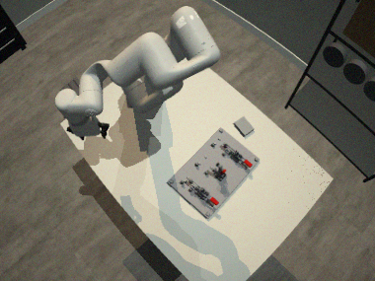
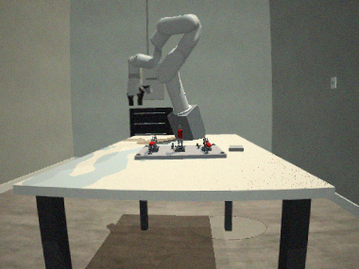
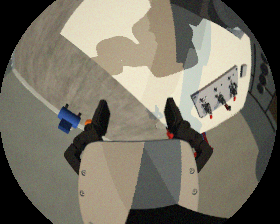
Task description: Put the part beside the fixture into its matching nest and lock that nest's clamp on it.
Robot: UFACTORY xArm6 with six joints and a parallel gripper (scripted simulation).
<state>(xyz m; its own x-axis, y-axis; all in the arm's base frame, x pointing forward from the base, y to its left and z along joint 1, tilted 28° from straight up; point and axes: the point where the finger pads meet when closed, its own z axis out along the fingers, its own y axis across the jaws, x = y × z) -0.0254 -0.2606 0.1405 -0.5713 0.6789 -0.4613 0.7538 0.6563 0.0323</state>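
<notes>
The part (image 1: pixel 244 126) (image 2: pixel 236 148) (image 3: pixel 243 70), a flat grey block, lies on the table beside the fixture plate (image 1: pixel 234 176) (image 2: pixel 194 155) (image 3: pixel 212 90). The plate bears three nests with red-handled clamps. The middle clamp's handle (image 1: pixel 224 171) (image 2: pixel 179 133) stands up. The handle nearest the part (image 1: pixel 248 164) (image 2: pixel 208 144) and the far handle (image 1: pixel 214 201) (image 2: pixel 152 143) lie low; their bars look lowered, but locking cannot be told. Pads and blocks are too small to compare. My gripper (image 1: pixel 89 133) (image 2: pixel 135 103) (image 3: pixel 136 105) is open and empty, high above the table's edge, well away from part and fixture.
The white table (image 1: pixel 286 193) (image 2: pixel 175 176) bears the fixture, with the arm's base at its back edge. A black shelf rack (image 1: pixel 320 50) stands on the floor beyond the part's side of the table. A dark drawer cabinet (image 2: pixel 151 120) stands behind the table.
</notes>
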